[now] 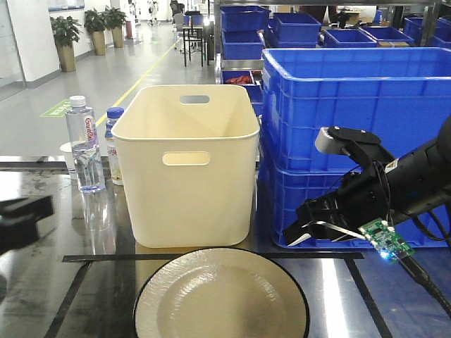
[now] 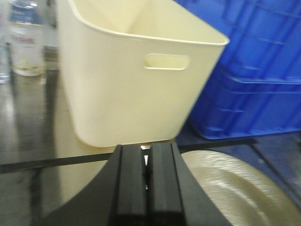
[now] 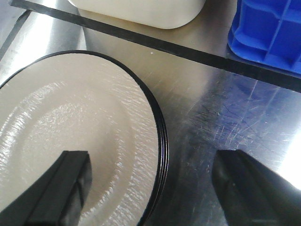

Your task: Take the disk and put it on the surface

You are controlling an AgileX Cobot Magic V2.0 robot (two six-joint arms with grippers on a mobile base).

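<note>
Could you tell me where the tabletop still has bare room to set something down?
Bare tabletop lies right of the plate, in front of the blue crates, under the right gripper. Another patch lies left of the plate, before the bottles. The cream bin crowds the middle.

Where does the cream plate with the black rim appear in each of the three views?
Front view: plate at bottom centre, before the cream bin.
Left wrist view: bottom right, beside the shut gripper.
Right wrist view: left half.
Shared landmark: the black tape line between plate and bin.
</note>
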